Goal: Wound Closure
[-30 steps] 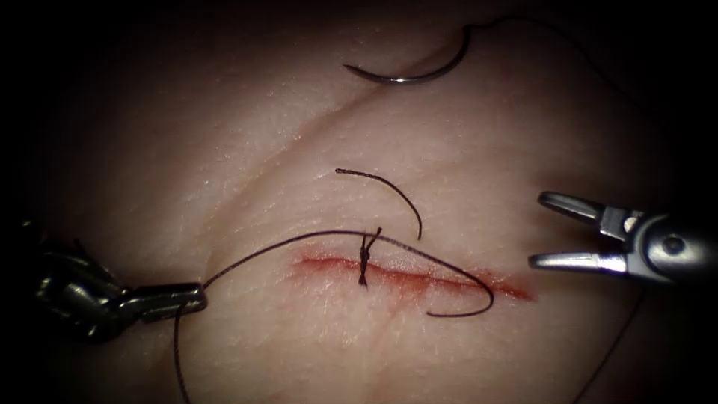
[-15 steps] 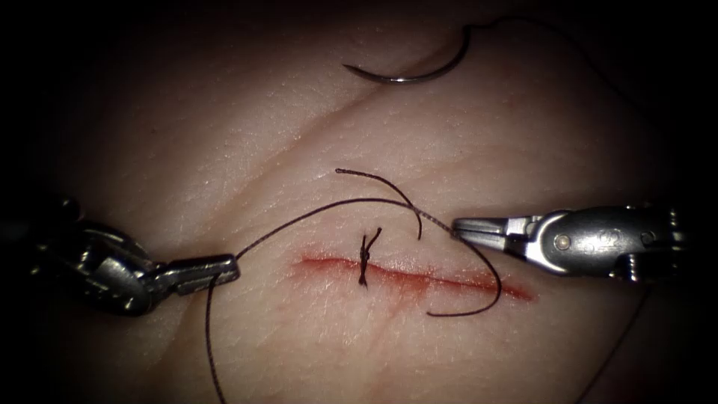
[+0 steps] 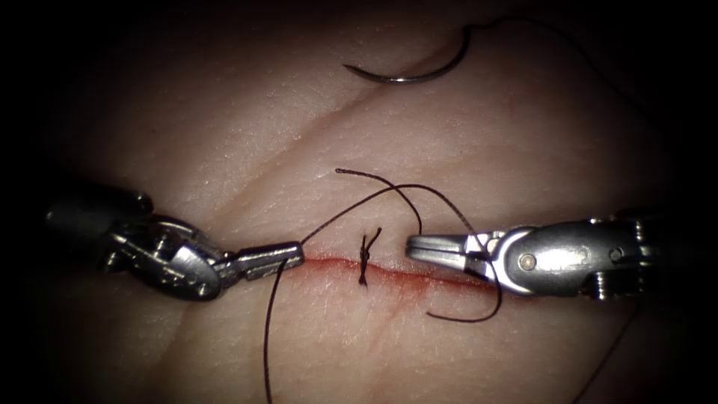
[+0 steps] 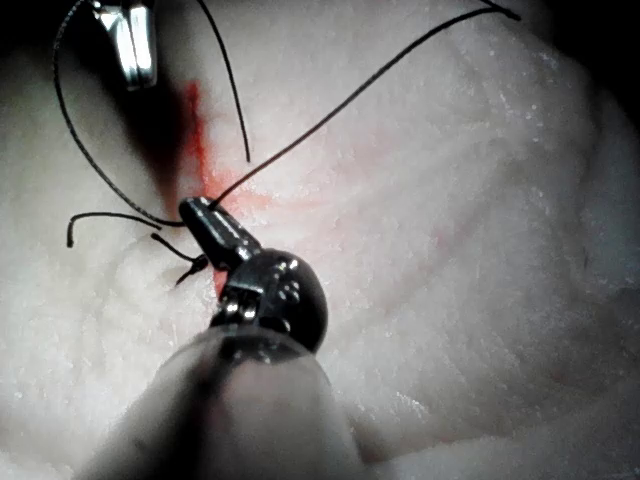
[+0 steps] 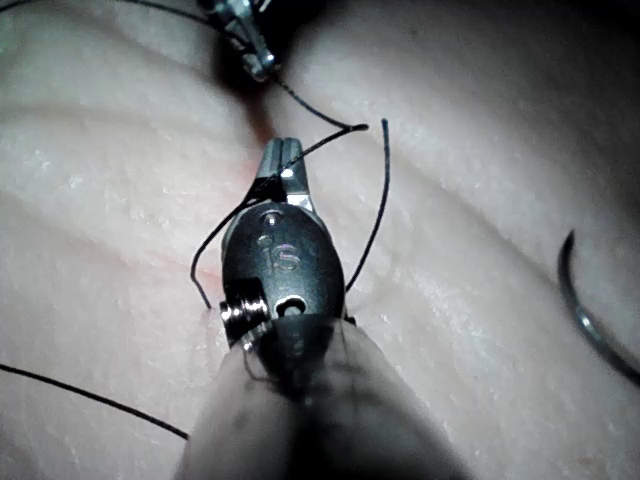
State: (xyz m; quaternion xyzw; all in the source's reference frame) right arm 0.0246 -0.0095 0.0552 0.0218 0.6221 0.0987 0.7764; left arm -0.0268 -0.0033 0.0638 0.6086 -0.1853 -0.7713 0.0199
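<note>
**Endoscope view: both tools close in at the cut**

Left tool (image 3: 295, 255) is clenched on the thread (image 3: 351, 209), just left of the knot (image 3: 364, 259). Right tool (image 3: 415, 246) has its jaws pressed together, thread draped over them, gripping nothing I can make out. Needle (image 3: 407, 71) lies free on the tissue (image 3: 224, 150), well above the cut (image 3: 419, 277).

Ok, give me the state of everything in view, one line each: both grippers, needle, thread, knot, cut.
Left gripper: shut on the thread, at the cut's left end.
Right gripper: shut, nothing visibly between its tips, thread draped over it near the wrist.
Needle: lying free on the tissue, far above the cut, held by neither gripper.
Thread: arcs from left gripper over the knot.
Knot: tied across the cut.
Cut: red, one stitch in place.
</note>
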